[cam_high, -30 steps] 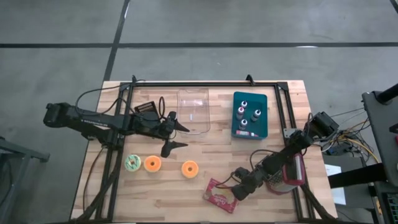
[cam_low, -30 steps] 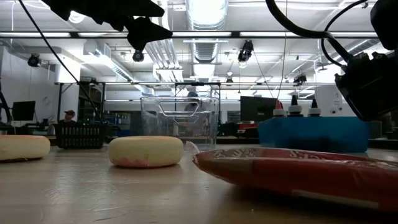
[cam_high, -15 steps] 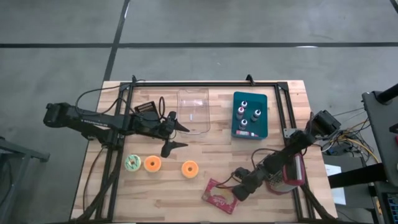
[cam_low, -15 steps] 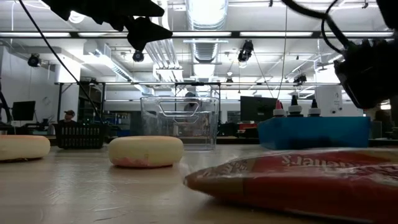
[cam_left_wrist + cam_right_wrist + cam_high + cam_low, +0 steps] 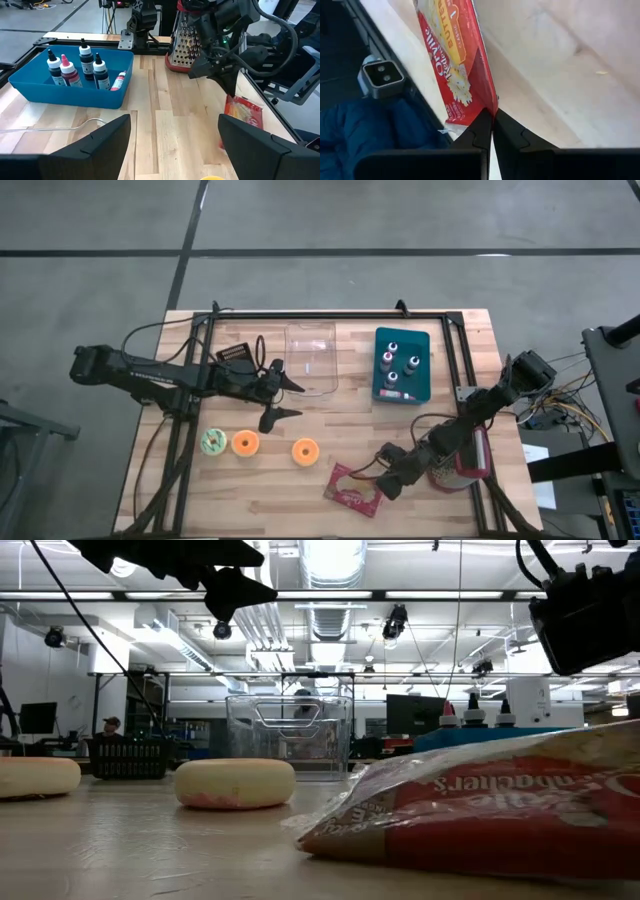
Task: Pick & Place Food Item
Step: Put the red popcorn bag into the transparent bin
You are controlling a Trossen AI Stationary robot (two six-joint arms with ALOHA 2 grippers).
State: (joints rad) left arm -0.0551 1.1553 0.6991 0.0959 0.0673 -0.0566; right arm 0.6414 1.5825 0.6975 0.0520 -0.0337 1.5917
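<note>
A red popcorn packet [image 5: 352, 490] lies near the table's near edge, right of centre. It also shows in the low view [image 5: 480, 810] and, with its printed face up, in the right wrist view [image 5: 455, 55]. My right gripper [image 5: 386, 484] is shut on the packet's right end. My left gripper [image 5: 290, 397] hangs open above the table's left middle, well clear of the packet. Its two fingers frame the left wrist view, which shows the packet [image 5: 243, 111] below my right gripper [image 5: 227, 90]. My right gripper pinches the packet's thin edge at a corner [image 5: 487, 102] between its two fingers. The fingers come slanting down from the table's right side. The held end is lifted and the packet is tilted. Its other end [image 5: 312, 836] rests on the table.
Three ring-shaped food items [image 5: 212, 442] [image 5: 245, 443] [image 5: 305, 451] lie left of the packet. A clear container [image 5: 312, 360], a blue tray of bottles [image 5: 402, 366] and a small black basket [image 5: 235, 354] stand toward the far edge. A metal grater [image 5: 465, 458] stands under my right arm.
My right gripper has risen a little and rolled slightly, staying shut on the packet. The packet's held end has come up off the table, so it now stands tilted where it lay flat. Its other end has stayed down.
</note>
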